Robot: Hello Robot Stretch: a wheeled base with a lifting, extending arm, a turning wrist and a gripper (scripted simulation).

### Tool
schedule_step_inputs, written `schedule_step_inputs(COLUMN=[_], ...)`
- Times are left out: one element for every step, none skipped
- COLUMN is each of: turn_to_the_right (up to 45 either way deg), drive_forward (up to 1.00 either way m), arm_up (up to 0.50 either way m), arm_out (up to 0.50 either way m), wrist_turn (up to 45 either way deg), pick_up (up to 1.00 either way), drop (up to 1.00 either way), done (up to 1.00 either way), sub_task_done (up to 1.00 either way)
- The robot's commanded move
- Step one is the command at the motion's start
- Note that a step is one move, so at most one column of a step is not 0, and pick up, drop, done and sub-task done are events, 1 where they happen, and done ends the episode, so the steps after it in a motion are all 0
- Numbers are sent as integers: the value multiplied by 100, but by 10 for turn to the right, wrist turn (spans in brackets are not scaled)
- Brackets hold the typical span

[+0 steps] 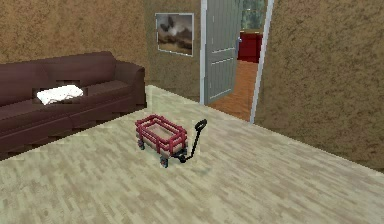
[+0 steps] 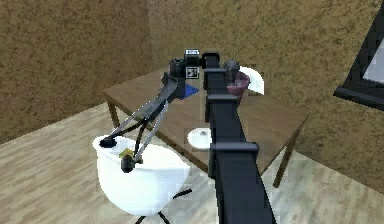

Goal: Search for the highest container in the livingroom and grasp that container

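- Table [image 2: 268, 116], brown wood: bears the task's thing.
- Gripper [image 2: 122, 148], fingertips against a white chair [image 2: 150, 185]: finger state and load cannot be told.
- Dark cup-like vessel [image 2: 238, 85], probable container: on tabletop beside arm [image 2: 226, 135]; likely rigid, light, smooth; grasp at rim.

Dark reddish container [image 2: 240, 87] stands upright on the wooden table [image 2: 275, 120].

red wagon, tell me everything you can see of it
The red wagon stands upright on the pale plank floor. Its low open box has slatted red rails, seemingly painted metal, over small dark wheels. A black handle with a loop grip rises tilted from its right end. It touches only the floor; the brown sofa sits apart, left of it.
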Motion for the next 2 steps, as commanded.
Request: schedule_step_inputs(turn_to_the_right=[0,0], drive_forward=[0,0], arm_up=[0,0], arm_out=[0,0], wrist_turn=[450,450], pick_up=[0,0], drop=[0,0], done=[0,0], sub_task_done=[0,0])
